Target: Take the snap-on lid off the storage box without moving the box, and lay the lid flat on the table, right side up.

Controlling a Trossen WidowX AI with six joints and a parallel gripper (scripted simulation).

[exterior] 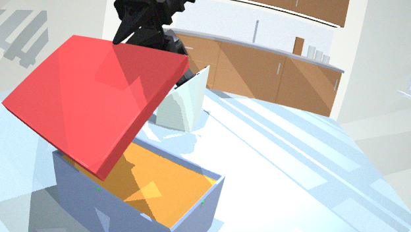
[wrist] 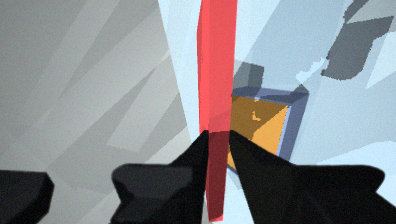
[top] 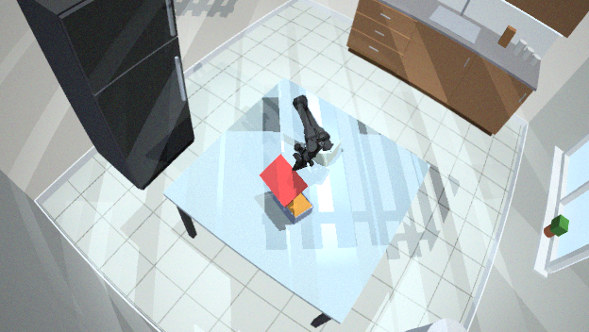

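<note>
Above the pale blue glossy bench (top: 378,222), your black parallel-jaw gripper (wrist: 218,137) is clamped on one edge of the flat red rectangular lid (exterior: 95,99), its dark fingers pressing either face. You can judge the first part of the task done: the lid hangs tilted in the air, clear of the grey-blue open storage box with the orange interior (exterior: 138,198), which sits on the bench beneath its low corner. What is left is to carry the lid aside, level it, and lay it flat, top face up, on the bench. Just beyond the box stands a small white wedge-shaped object (exterior: 184,105), close under the arm (top: 309,127), so it could crowd a placement on that side. Further off stand a black refrigerator (top: 113,80) and wooden kitchen cabinets (top: 439,61), well away from the work.
</note>
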